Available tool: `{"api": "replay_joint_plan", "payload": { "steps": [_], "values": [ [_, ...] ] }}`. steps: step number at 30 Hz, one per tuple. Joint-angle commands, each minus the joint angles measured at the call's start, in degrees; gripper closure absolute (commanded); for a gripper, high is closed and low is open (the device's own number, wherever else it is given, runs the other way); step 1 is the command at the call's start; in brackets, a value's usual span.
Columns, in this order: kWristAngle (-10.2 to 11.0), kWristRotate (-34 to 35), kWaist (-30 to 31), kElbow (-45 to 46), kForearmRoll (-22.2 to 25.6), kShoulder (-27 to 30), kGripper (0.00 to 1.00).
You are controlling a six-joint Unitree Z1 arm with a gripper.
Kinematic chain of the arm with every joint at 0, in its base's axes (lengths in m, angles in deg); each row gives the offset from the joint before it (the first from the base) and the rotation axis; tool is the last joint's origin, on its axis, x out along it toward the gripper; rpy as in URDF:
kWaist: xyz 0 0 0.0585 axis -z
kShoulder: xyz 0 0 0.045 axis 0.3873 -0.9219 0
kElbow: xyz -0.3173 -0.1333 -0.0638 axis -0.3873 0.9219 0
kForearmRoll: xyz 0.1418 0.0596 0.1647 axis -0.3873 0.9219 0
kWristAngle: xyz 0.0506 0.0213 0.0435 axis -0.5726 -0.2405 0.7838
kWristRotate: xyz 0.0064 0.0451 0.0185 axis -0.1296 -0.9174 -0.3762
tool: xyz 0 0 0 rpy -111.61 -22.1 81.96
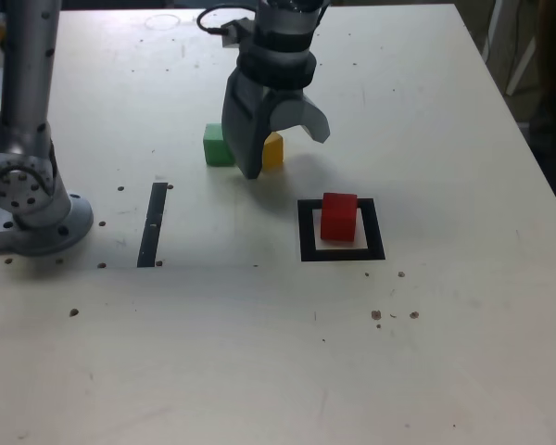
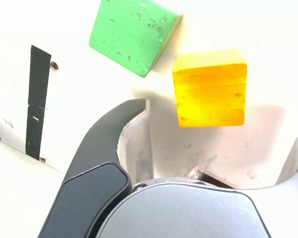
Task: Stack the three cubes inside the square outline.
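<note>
Red cube [image 1: 339, 216] seated inside square outline [image 1: 305, 232], on its pale centre. Yellow cube [image 2: 210, 88] and green cube [image 2: 132, 31] near each other on table [image 1: 259, 352], well apart from the outline. Gripper [image 1: 283, 146] poised over yellow cube, jaws wide apart, nothing held. Judged light, rigid, painted and somewhat slick; flat faces. Best pinched on two opposite side faces, mid-height, squared to the cube, clear of green neighbour's corner.

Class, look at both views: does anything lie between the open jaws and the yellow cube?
Nothing visible does. The gripper hangs open over the yellow cube; the green cube sits just beside it, not between.
</note>
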Motion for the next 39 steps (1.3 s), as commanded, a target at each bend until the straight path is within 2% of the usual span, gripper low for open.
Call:
{"api": "replay_joint_plan", "payload": {
  "steps": [1,9,14,20,25,28,39],
  "values": [
    [-0.1,-0.3,-0.6,0.0,-0.3,-0.9,0.02],
    [-0.3,-1.8,-2.8,-0.3,-1.5,-3.3,0.05],
    [-0.4,-2.3,-3.6,-1.0,-1.6,-4.3,0.12],
    [-0.5,-2.4,-4.0,-1.4,-1.8,-5.0,0.31],
    [-0.1,-2.5,-4.1,-1.5,-2.8,-5.2,0.55],
    [0.1,-2.5,-4.1,-1.5,-3.5,-5.1,0.65],
    [0.1,-2.9,-4.1,-1.5,-3.9,-5.3,0.69]
  ]
}}
